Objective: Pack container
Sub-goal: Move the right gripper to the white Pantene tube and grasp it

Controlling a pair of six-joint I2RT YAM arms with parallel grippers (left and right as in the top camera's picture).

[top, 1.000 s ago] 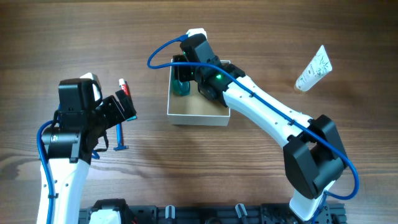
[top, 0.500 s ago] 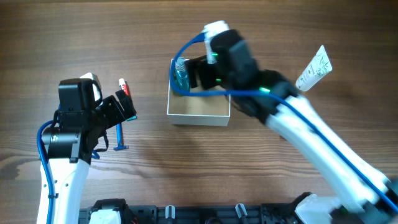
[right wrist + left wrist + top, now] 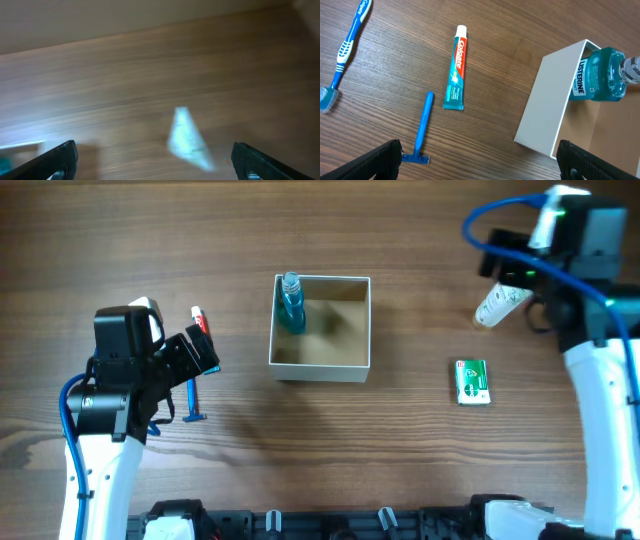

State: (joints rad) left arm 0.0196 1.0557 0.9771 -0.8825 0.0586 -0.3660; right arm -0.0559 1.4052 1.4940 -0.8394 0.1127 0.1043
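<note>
- Currently the container [image 3: 320,369] sits near the middle of the counter [image 3: 420,470], open top up, between the two arms and touched by neither.
- We note a teal mouthwash bottle [image 3: 291,305] inside it, against the left wall toward the far corner. The tan floor shows beside the bottle. We cannot tell whether it stands straight or leans.
- We log the left fingers [image 3: 382,160] as spread wide with nothing between them. They hang above the counter to the left of the container, apart from its white wall.
- Below that wrist we count three items lying flat outside the container: a toothpaste tube [image 3: 456,67], a blue razor [image 3: 422,132] just beside the tube, and a toothbrush [image 3: 347,42] well apart from both.
- We log the right fingers [image 3: 55,160] as parted wide and empty, at the far right of the counter, well apart from the container. That wrist view is blurred, so we read little detail from it.
- We see a white tube [image 3: 497,302] on the counter beneath that wrist, partly covered by the arm in the overhead view.
- We also see a green packet [image 3: 471,381] lying flat to the right of the container, touching nothing.
</note>
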